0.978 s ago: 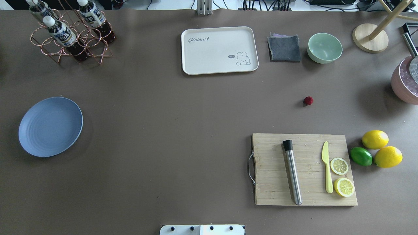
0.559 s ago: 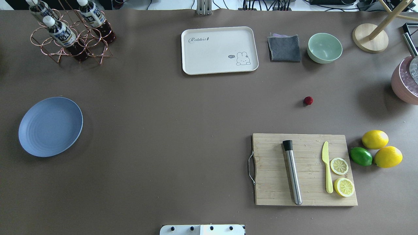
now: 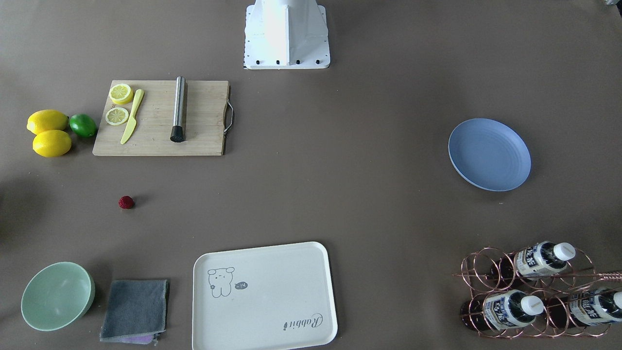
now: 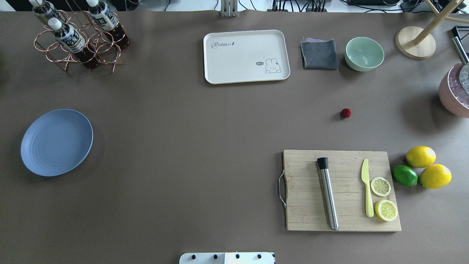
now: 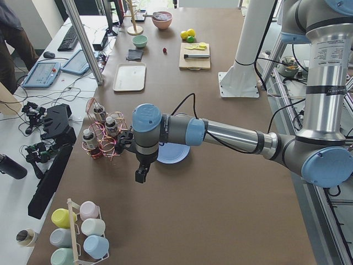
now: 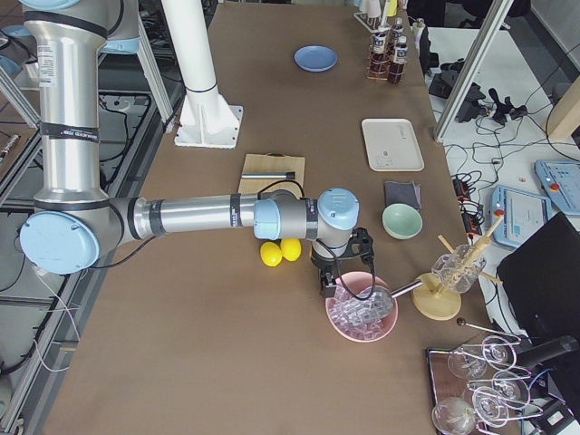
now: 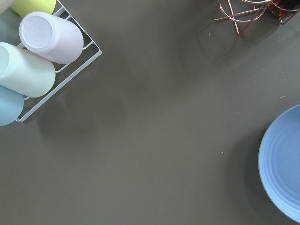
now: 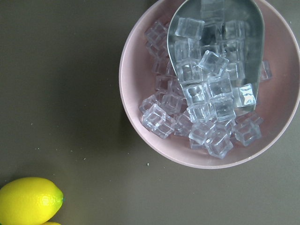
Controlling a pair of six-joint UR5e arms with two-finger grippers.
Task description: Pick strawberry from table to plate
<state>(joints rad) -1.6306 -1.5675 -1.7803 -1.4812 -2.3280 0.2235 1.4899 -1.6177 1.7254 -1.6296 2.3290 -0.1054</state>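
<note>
- Two risks sit at the far left. The left hand hangs above the large matte brown-grey table, near the round, shallow light-blue plate. I cannot tell whether its fingers are apart or together. A low sweep could nudge the plate or the copper-wire bottle rack.
- The plate is bare and lies well apart from the berry, so the carry is long. A weak grip could drop the fruit midway.
- The tiny dark-red bumpy strawberry rests on the table between the mint-green bowl and the wooden cutting board. Being small and roundish, it will likely roll or squirt out if the fingers close off-centre.
- The right hand hovers over the pink bowl of clear ice cubes. I cannot tell its state either. Dipping low on the way to the berry could clip the bowl's rim or the yellow lemons.
</note>
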